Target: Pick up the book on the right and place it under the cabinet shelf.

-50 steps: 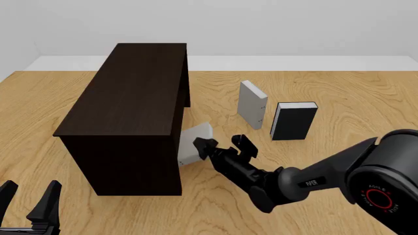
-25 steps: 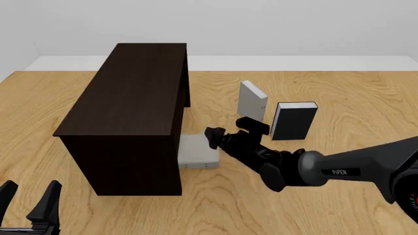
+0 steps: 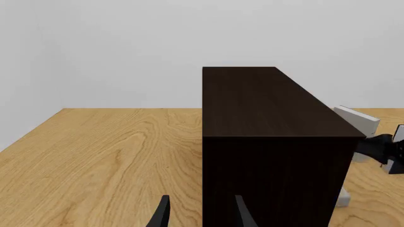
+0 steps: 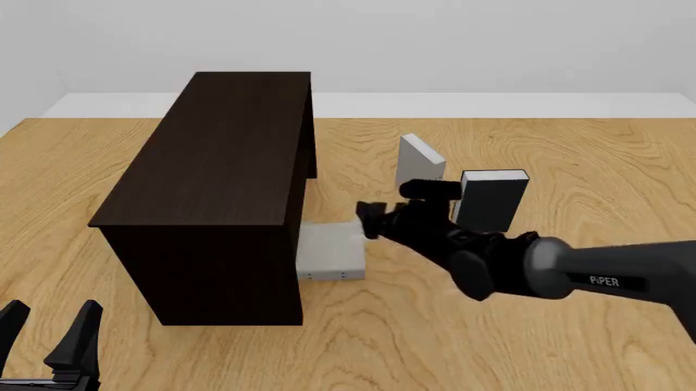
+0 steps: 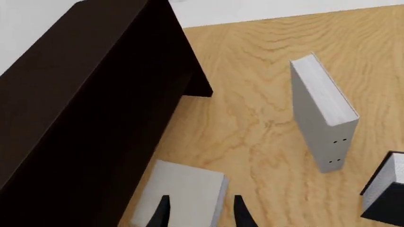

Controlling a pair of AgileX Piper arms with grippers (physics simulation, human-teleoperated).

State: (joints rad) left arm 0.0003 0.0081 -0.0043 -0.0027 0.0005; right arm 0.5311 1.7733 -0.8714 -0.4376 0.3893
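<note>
Left gripper [image 4: 49, 330] idles with jaws apart, the dark cabinet shelf [image 4: 223, 155] looms, the grey book [image 4: 329, 252] lies flat half under it, and the right gripper [image 4: 400, 204] hovers just beside, jaws apart and empty.

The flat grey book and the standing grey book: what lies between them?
Bare wooden table in the right wrist view separates the flat grey book from the standing grey book.

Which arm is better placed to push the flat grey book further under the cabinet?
The right. Its hand is open just beside the book, which lies flat, half under the cabinet shelf. The left hand sits open at the near-left table edge, with the cabinet in between.
</note>
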